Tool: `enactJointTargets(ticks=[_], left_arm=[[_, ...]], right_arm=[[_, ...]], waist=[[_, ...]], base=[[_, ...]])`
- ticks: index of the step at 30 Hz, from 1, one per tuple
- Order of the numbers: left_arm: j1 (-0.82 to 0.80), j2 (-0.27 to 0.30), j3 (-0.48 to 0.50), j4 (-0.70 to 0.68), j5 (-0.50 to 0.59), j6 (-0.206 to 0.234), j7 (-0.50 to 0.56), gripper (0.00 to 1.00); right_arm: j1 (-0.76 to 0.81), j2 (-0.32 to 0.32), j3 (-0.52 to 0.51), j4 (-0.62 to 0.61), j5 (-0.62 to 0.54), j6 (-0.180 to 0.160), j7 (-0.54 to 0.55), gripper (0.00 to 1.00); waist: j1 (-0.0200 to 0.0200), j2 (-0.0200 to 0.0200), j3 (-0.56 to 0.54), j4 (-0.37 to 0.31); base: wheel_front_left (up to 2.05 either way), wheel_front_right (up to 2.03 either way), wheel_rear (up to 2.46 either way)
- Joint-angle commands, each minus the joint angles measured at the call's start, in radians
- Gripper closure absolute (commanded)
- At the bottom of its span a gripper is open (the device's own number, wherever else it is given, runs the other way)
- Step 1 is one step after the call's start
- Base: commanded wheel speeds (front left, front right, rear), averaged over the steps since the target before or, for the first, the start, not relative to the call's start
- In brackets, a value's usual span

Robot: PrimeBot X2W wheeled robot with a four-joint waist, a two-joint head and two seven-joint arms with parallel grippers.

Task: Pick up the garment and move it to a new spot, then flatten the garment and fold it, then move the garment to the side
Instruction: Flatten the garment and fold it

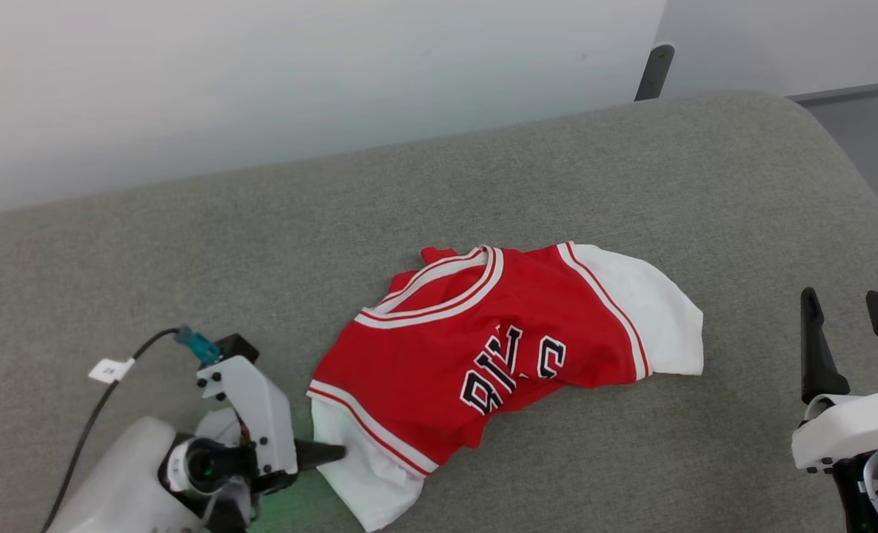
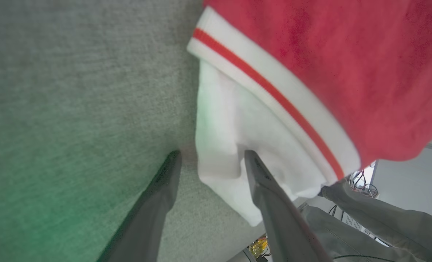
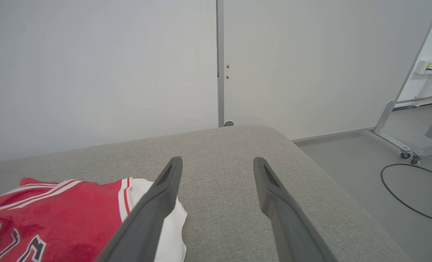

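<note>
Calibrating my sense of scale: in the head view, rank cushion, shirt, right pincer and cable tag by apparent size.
1. cushion
2. shirt
3. right pincer, though it sits nearer the camera, so it looks oversized
4. tag

A bare robotics test room: white partition panels (image 3: 128, 72) stand behind the grey upholstered pad (image 3: 238, 145); right of the pad are a castored metal frame (image 3: 385, 114), a loose floor cable (image 3: 381, 179) and a wall socket (image 3: 430, 66).
</note>
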Motion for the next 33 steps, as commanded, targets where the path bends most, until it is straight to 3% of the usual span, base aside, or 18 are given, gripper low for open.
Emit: enactJointTargets(ticks=[1, 11, 22, 33], left_arm=[[0.021, -0.015, -0.011, 0.036, -0.002, 0.001, -0.008, 1.0], [-0.038, 0.005, -0.011, 0.096, 0.017, -0.072, -0.026, 1.0], [-0.078, 0.019, -0.017, 0.13, 0.04, -0.111, -0.05, 1.0], [-0.167, 0.11, -0.081, 0.147, 0.172, -0.169, -0.095, 1.0]], right_arm=[[-0.011, -0.005, -0.004, 0.001, 0.007, -0.001, -0.004, 0.0], [-0.002, -0.015, -0.011, 0.007, 0.013, -0.001, 0.011, 0.0], [-0.011, -0.051, 0.015, 0.011, 0.027, -0.001, 0.085, 0.0], [-0.037, -0.074, 0.053, 0.006, 0.031, -0.001, 0.133, 0.0]], waist=[[0.0, 0.0, 0.003, 0.0], [0.0, 0.0, -0.018, 0.031], [0.0, 0.0, -0.057, 0.084], [0.0, 0.0, -0.064, 0.114]], base=[[0.0, 0.0, 0.0], [0.0, 0.0, 0.0], [0.0, 0.0, 0.0], [0.0, 0.0, 0.0]])
